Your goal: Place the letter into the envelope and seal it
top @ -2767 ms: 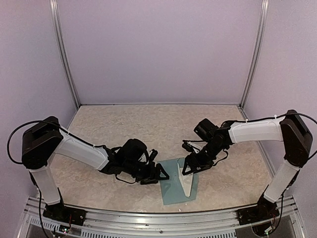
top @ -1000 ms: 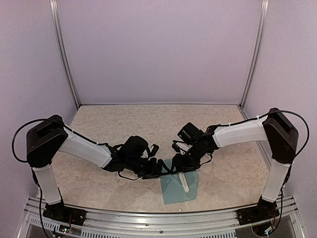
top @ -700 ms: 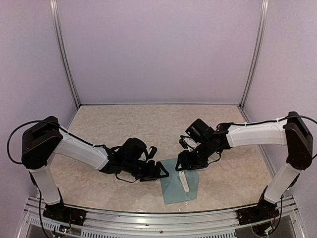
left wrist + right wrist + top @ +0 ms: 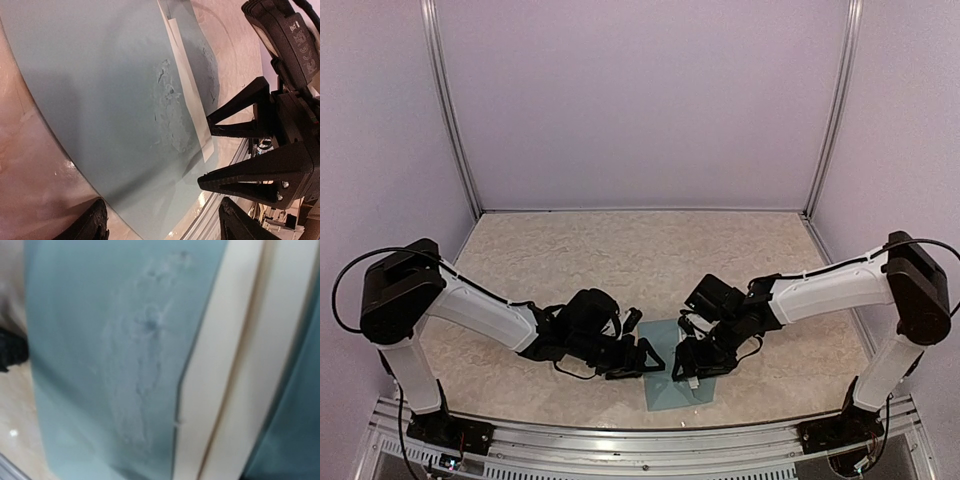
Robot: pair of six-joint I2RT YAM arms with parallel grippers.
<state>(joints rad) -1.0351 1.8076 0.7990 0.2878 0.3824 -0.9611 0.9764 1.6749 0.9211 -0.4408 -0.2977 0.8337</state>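
The speckled beige table (image 4: 570, 260) takes up most of the scene. Both arms reach in low over its near middle, the left arm (image 4: 480, 310) and the right arm (image 4: 825, 288) bending toward each other.

The teal envelope (image 4: 670, 393) lies flat on the table directly under the two tools. Its left edge sits just below the left gripper (image 4: 645, 358), and the rest of it spreads out beneath the right gripper (image 4: 692, 372).

In the left wrist view the envelope (image 4: 100, 100) fills most of the frame ahead of that gripper (image 4: 165, 227). The gripper's two dark fingertips stand wide apart at the bottom of the view, released, clamping nothing, with the envelope's near edge running across below the gap.

Just beyond it, the right gripper (image 4: 203, 152) points down at the far side of the envelope. Its two black fingers are spread and nothing is pinched between them.

A narrow cream strip (image 4: 187, 95) runs along the envelope, and its end lies close to the right gripper's fingertips. The right wrist view is blurred and shows the same strip (image 4: 235, 365) beside the teal paper (image 4: 100, 340). I cannot tell whether the strip is the letter's edge or the envelope's own lining.
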